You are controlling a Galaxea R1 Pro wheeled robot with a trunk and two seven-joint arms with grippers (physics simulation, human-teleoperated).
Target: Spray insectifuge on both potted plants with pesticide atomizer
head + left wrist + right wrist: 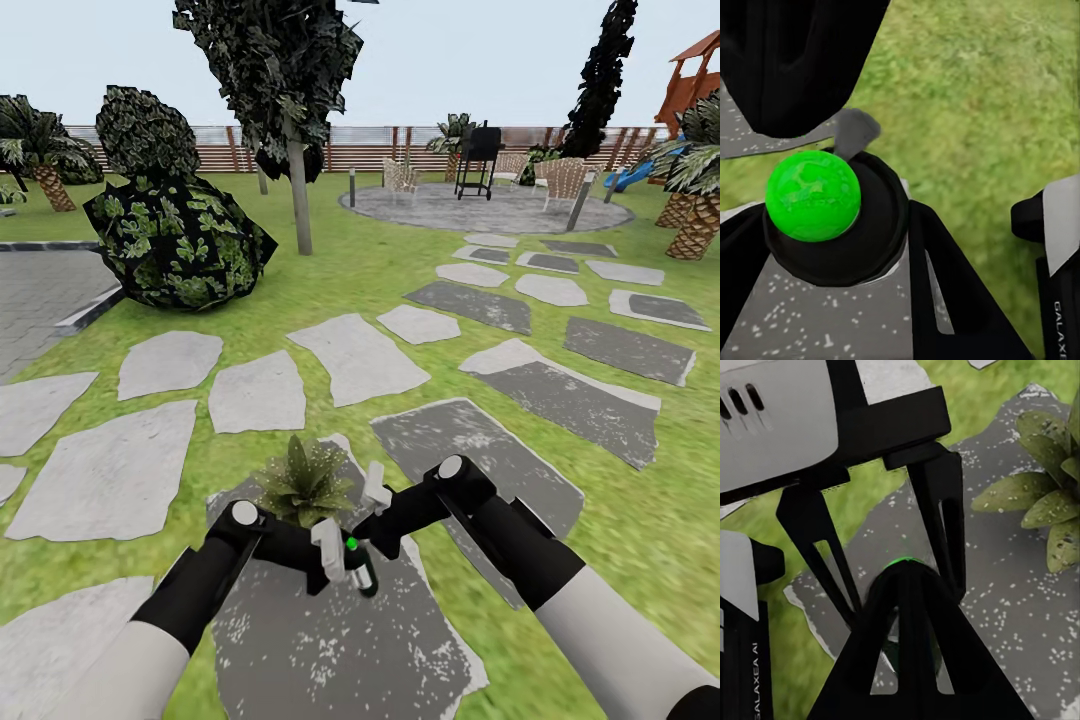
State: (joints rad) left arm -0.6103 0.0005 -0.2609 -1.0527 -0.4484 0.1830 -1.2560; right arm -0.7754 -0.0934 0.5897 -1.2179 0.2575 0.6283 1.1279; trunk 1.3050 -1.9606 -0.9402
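- Just ahead of the two grippers, a potted plant (303,487) stands on a grey stone slab (330,640) in the garden lawn (330,280).
- The left gripper (340,565) is clamped on the pesticide atomizer (358,568), its green-topped body (813,196) between the fingers.
- The right gripper (378,500) hovers close beside it; whether its jaws are spread cannot be told.
- To spray well, the nozzle should probably face the leaves (1039,499) before triggering.

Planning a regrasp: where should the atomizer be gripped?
The atomizer's round dark body, just under the green cap, from the side: it looks slim enough to sit between fingers, as the left gripper straddles it.
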